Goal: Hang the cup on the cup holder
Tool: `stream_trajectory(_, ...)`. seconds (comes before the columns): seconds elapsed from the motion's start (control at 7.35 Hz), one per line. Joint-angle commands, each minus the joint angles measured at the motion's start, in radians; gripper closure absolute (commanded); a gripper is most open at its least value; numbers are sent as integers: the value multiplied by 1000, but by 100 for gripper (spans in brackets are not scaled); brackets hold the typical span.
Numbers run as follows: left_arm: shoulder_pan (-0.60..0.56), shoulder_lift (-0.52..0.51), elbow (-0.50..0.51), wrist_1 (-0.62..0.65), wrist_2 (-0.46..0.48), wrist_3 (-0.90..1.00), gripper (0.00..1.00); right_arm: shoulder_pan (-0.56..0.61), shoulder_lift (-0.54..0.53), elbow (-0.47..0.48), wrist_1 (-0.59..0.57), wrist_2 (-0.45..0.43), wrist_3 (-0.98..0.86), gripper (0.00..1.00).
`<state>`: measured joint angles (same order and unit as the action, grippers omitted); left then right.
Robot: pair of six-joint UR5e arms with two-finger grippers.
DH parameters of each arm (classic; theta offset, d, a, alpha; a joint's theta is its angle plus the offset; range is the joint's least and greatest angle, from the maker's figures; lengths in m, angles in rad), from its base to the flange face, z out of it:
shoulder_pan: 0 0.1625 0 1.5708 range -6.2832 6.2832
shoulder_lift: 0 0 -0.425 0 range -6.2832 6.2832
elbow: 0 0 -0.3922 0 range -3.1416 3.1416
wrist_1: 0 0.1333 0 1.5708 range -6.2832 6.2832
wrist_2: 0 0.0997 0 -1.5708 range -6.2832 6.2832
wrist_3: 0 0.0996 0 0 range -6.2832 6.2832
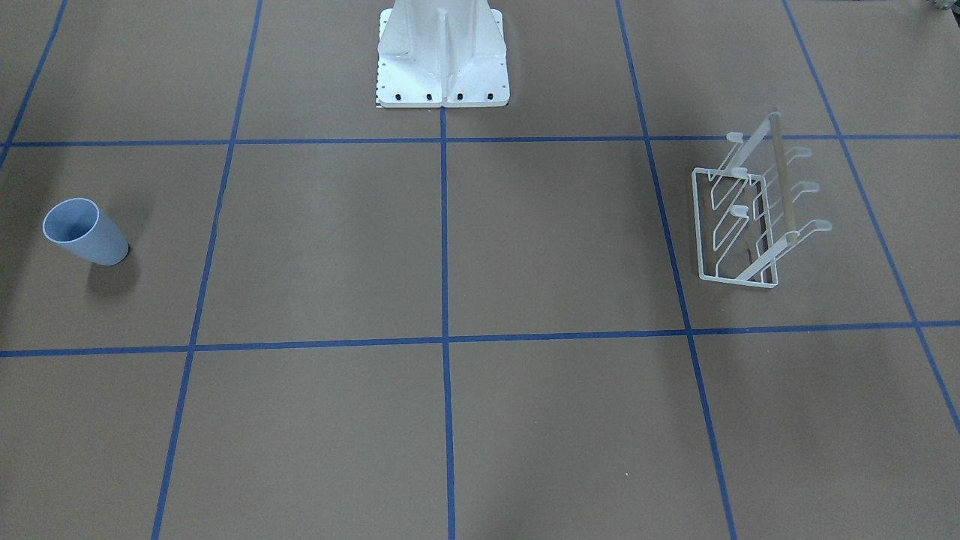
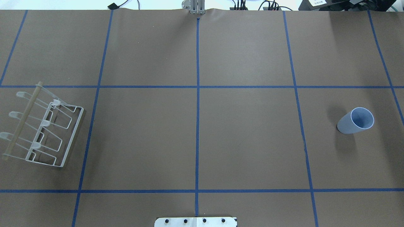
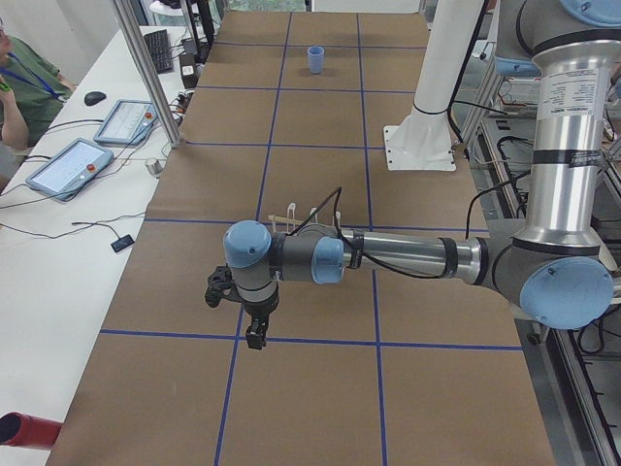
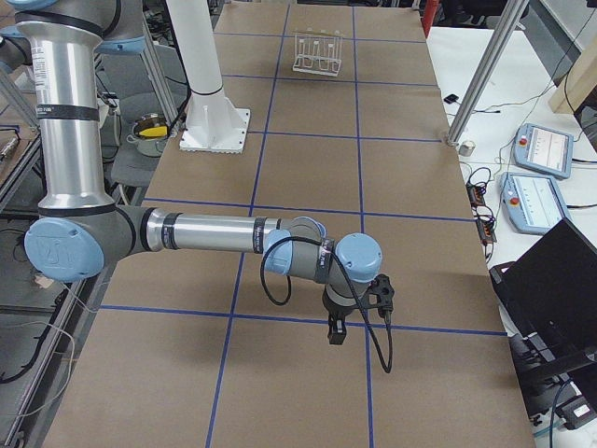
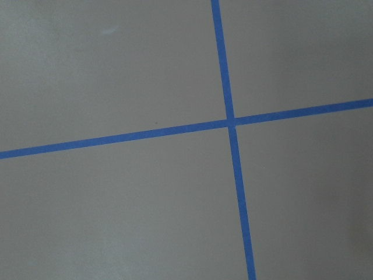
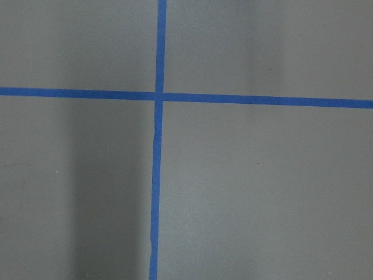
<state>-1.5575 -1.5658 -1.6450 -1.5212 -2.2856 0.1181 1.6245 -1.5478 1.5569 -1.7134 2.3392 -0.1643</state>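
Note:
The light blue cup (image 1: 84, 232) stands upright, mouth up, on the brown table on the robot's right side; it also shows in the overhead view (image 2: 355, 120) and far off in the exterior left view (image 3: 317, 59). The white wire cup holder (image 1: 750, 214) with its wooden rod stands on the robot's left side (image 2: 41, 129), all prongs bare. My left gripper (image 3: 254, 335) hangs above the table near the holder, seen only in the exterior left view. My right gripper (image 4: 336, 331) shows only in the exterior right view. I cannot tell whether either is open or shut. Both wrist views show only table and blue tape.
The robot's white pedestal (image 1: 442, 52) stands at the middle of the table's robot-side edge. Blue tape lines (image 2: 198, 104) divide the table into squares. Side tables with tablets (image 3: 68, 165) and a laptop (image 4: 550, 280) flank the operators' side. A person (image 3: 19, 87) sits there.

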Motion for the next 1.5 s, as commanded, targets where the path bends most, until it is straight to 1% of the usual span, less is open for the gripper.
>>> stream_trajectory(0.0, 0, 1, -2, 3, 0, 0, 2, 0, 0, 5, 2, 0, -4, 0)
stream_trajectory(0.68, 2, -8, -2, 6, 3, 2, 2, 0, -2, 14, 2, 0, -3, 0)
stream_trajectory(0.82, 2, -11, -13, 6, -2, 2, 2, 0, 1, 28, 2, 0, -3, 0)
stream_trajectory(0.95, 4, -10, -22, 1, 3, 3, 2, -3, 11, 69, 2, -1, 0, 0)
stream_trajectory(1.09, 5, -11, -27, -10, -6, 5, 2, -30, 23, 168, 0, -6, 0, 0)
stream_trajectory(1.22, 4, -2, -42, -11, -6, 8, 2, -49, 28, 207, 0, 12, 9, 0)
stream_trajectory(1.36, 4, -2, -42, -13, -8, 6, 2, -87, 15, 201, 2, 25, 52, 0)
